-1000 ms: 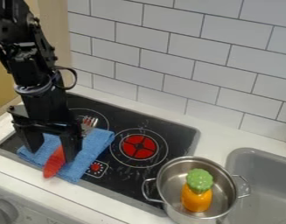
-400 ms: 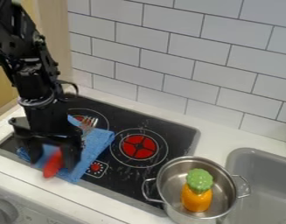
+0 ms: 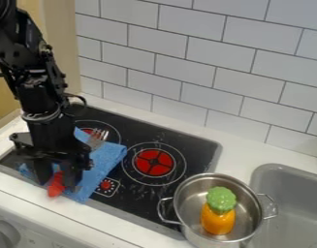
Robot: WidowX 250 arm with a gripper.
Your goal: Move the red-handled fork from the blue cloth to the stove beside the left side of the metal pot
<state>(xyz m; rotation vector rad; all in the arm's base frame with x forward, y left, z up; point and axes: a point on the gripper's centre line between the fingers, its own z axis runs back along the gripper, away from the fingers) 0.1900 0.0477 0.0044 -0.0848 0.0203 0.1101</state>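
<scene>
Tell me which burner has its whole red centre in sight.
The burner between the blue cloth and the pot. The other burner, by the fork, has its red centre partly covered.

The stovetop (image 3: 198, 156) was black, rimmed in grey, its red burners (image 3: 154, 162) ringed in white. On the stovetop were a plain blue cloth (image 3: 105, 162) and a fork (image 3: 98, 138), silver-tined and red-handled, with the black gripper (image 3: 57, 186) above. The pot (image 3: 189, 204) at its right was silver, the toy (image 3: 217, 221) inside green and orange. White tiles (image 3: 186, 63) behind it had a dark-lined brick pattern.
</scene>
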